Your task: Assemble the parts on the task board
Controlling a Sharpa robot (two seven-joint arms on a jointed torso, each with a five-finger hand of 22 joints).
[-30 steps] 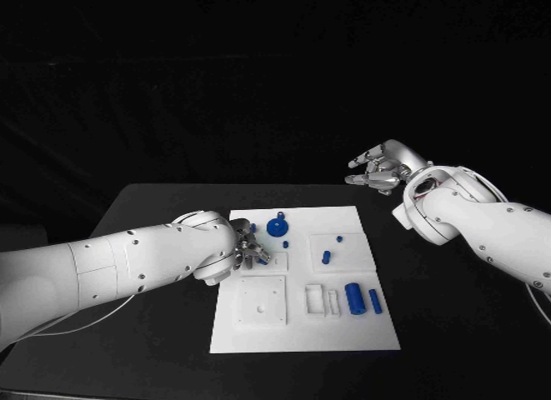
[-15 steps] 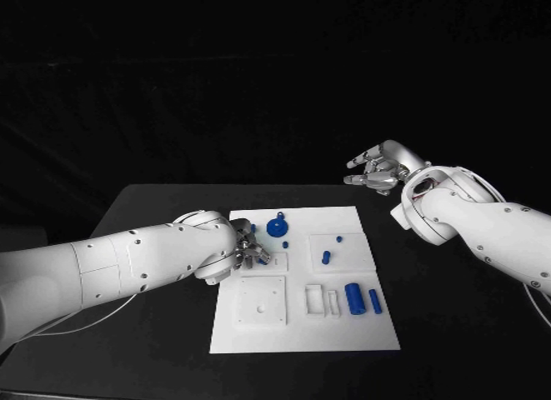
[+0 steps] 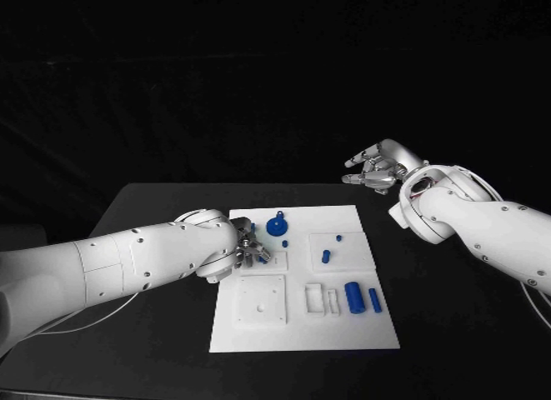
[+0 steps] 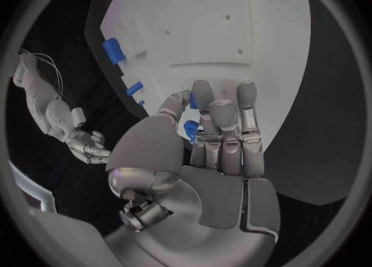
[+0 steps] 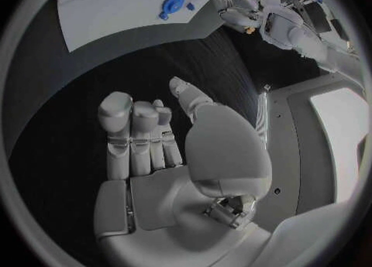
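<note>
Presently, state as observed:
Task board [image 3: 302,325]: white plate lying flat at mid-counter, on the black counter [image 3: 155,217].
Left hand [image 3: 247,253]: low over the board's left edge, near its far corner. In the left wrist view [image 4: 221,140] its fingers [image 4: 203,96] are curled in together, and a small blue part [image 4: 190,129] sits between the thumb and the fingers; it looks pinched there.
Right hand [image 3: 378,171]: raised beyond the board's far right corner, well apart from the board, above the counter's far edge. In the right wrist view [image 5: 167,149] the fingers [image 5: 116,115] are bent partway with the thumb apart from them; nothing is in the palm.
Round blue part [image 3: 277,226]: on the far left area of the board, just beside the left hand.
Small blue parts [image 3: 327,256]: in the square field right of centre.
Blue cylinder [image 3: 354,298]: lying on the near right area; a thinner blue pin [image 3: 375,300] lies just beside it.
White block [image 3: 313,300]: just left of the cylinder.
</note>
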